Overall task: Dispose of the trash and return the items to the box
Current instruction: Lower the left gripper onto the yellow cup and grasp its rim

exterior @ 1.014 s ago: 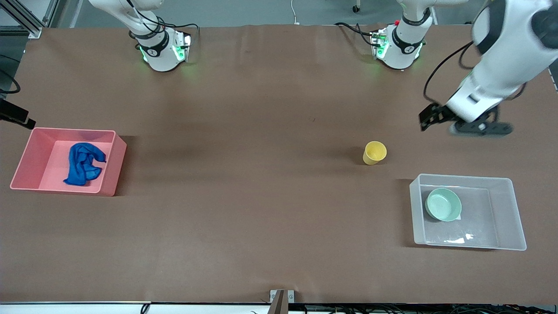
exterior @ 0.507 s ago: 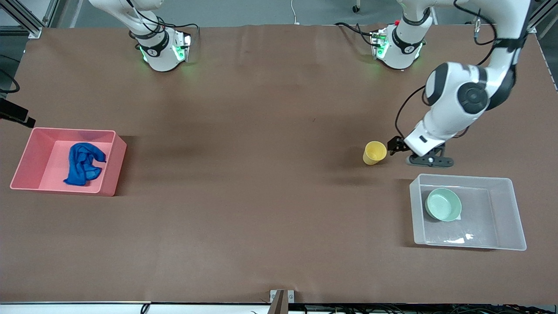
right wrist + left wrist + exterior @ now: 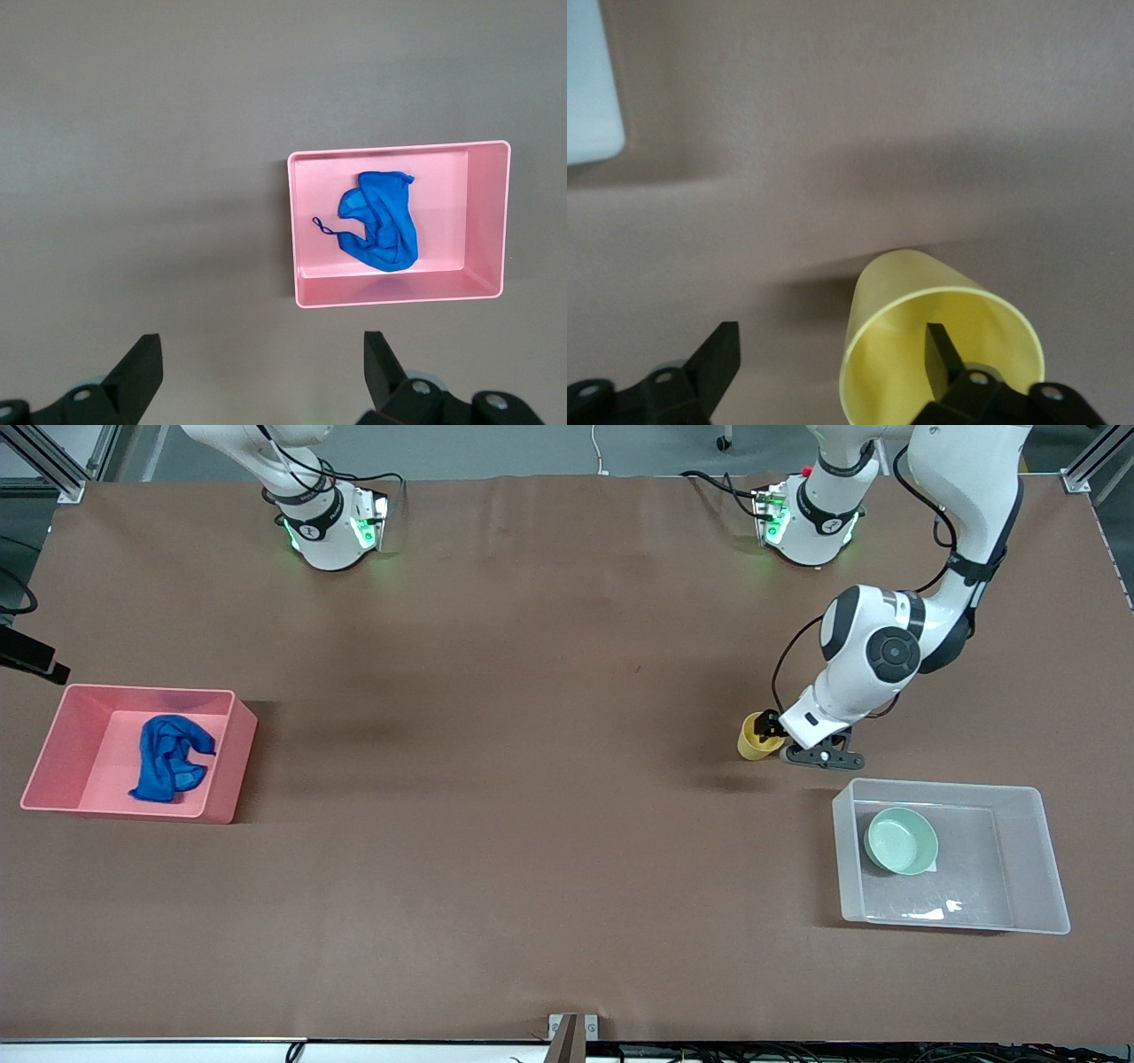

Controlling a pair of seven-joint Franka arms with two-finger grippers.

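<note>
Yellow cup (image 3: pixel 756 737) on the bench beside the box (image 3: pixel 1028 859) is the step in hand: left gripper (image 3: pixel 831 354), jaws spread, straddles its rim, one finger inside. Next they must pinch, lift, carry it beside the bowl (image 3: pixel 901 840). Right gripper (image 3: pixel 262 360) waits, jaws spread, above the rag (image 3: pixel 168 757) in the pink bin (image 3: pixel 226 779)

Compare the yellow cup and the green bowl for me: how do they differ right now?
The yellow cup stands on the bare table, while the green bowl already sits in the clear bin. The cup is narrower and taller; the bowl is wider and shallower. The open left gripper straddles the cup's wall, one finger inside; nothing is at the bowl. Both are upright, and the bowl looks empty.
</note>
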